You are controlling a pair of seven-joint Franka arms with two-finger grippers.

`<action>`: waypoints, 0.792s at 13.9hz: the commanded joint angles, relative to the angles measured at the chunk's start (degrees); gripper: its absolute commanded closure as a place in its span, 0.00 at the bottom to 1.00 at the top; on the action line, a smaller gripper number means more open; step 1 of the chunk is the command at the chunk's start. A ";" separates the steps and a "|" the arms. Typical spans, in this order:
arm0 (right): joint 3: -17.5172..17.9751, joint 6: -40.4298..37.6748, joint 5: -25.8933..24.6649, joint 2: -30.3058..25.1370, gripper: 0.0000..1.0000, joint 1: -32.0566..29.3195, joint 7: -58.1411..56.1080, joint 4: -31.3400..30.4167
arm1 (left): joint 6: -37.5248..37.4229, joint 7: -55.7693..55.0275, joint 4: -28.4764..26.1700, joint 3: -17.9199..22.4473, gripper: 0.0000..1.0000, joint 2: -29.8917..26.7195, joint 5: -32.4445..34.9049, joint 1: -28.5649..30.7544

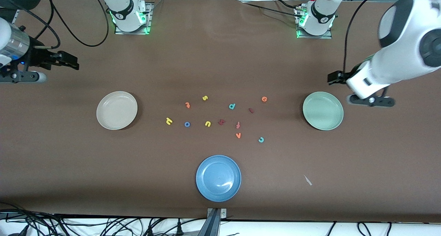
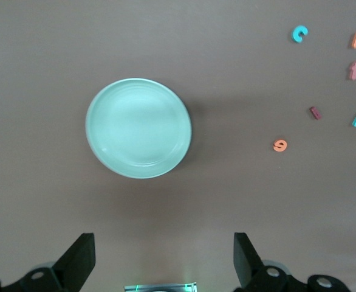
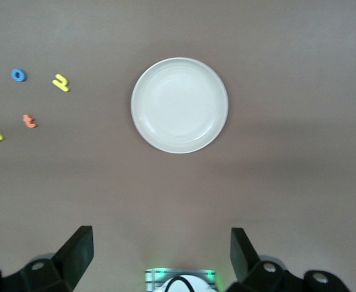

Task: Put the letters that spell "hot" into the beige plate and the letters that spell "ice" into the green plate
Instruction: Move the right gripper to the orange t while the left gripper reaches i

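Both hands, left (image 2: 163,261) and right (image 3: 160,258), gape empty (moving aloft); the foam letters, such as "o" (image 1: 187,124), look light, soft, best pinched across thin edges.

The beige plate (image 1: 116,110) sat empty toward the right arm's end of the tabletop, the green plate (image 1: 322,110) empty toward the left arm's end. Between them lay the yellow h (image 1: 168,121), blue o (image 1: 187,124), orange t (image 1: 187,105), dark red i (image 1: 251,110), teal c (image 1: 261,139) and orange e (image 1: 264,99), all flat and apart.

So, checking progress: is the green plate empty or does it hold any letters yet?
Empty. The green plate shows only bare surface in both views; every letter lies on the table.
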 commanded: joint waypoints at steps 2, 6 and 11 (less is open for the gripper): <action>-0.08 4.48 1.91 1.29 0.00 4.37 7.49 -3.66 | 7.11 -3.76 2.22 0.38 0.00 8.18 1.11 -6.88; 4.29 14.23 2.08 1.37 0.00 8.52 19.61 -11.13 | 14.13 -19.64 2.22 0.38 0.00 14.25 1.20 -13.48; 13.08 28.56 2.17 6.36 0.00 8.61 23.59 -18.44 | 24.94 -37.75 2.22 0.38 0.00 21.55 1.11 -18.58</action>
